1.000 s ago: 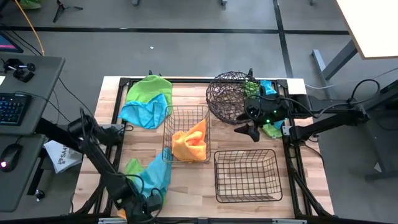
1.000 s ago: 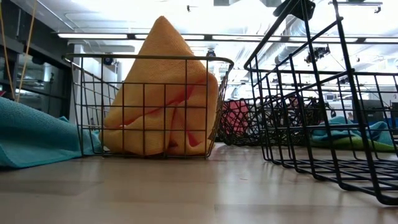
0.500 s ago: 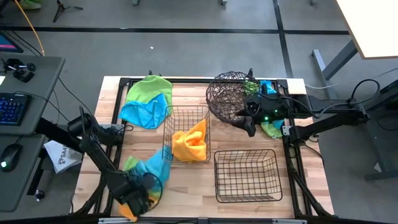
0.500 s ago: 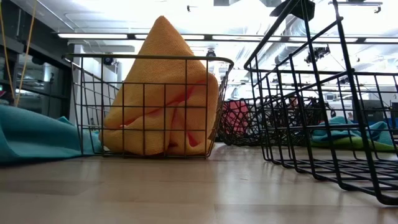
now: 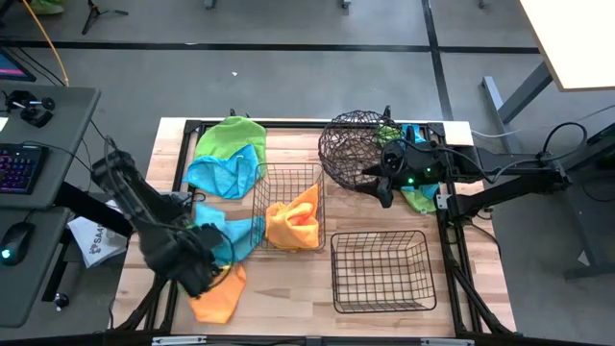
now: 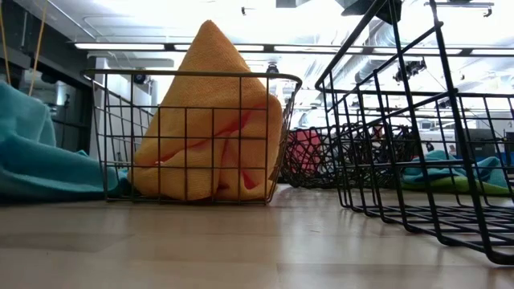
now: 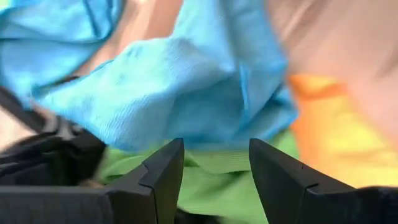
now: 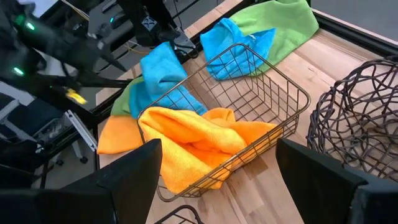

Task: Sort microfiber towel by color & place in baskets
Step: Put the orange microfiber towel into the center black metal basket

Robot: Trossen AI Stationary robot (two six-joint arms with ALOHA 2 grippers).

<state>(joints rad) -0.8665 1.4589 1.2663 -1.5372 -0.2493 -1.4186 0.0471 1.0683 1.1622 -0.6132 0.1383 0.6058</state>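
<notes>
My left gripper (image 5: 200,272) hangs over the table's near left part, shut on a bundle of towels: green (image 7: 211,174), blue (image 5: 229,235) and orange (image 5: 216,300). My right gripper (image 5: 383,190) hovers open beside the round basket (image 5: 354,146), with nothing between its fingers. The middle rectangular basket (image 5: 288,187) holds an orange towel (image 5: 293,223). The other rectangular basket (image 5: 380,271) is bare inside. My left gripper pinches a fold of the green towel (image 7: 214,167) between its two fingers, which point steeply down from above. The blue towel (image 7: 186,93) and the orange one (image 7: 329,130) bunch around the fingertips. The blue towel's lower end (image 6: 48,181) rests on the table.
Green and blue towels (image 5: 226,156) lie at the table's far left. More green and blue cloth (image 5: 419,199) lies at the right edge behind the round basket. A desk with a keyboard (image 5: 19,168) stands left of the table.
My left gripper has risen from the near edge toward the far-left side and tipped to point downward. The towel bundle has come up with it: the blue part now stands higher beside the middle basket, and an orange towel has come out beneath. My right gripper has turned slightly in place.
</notes>
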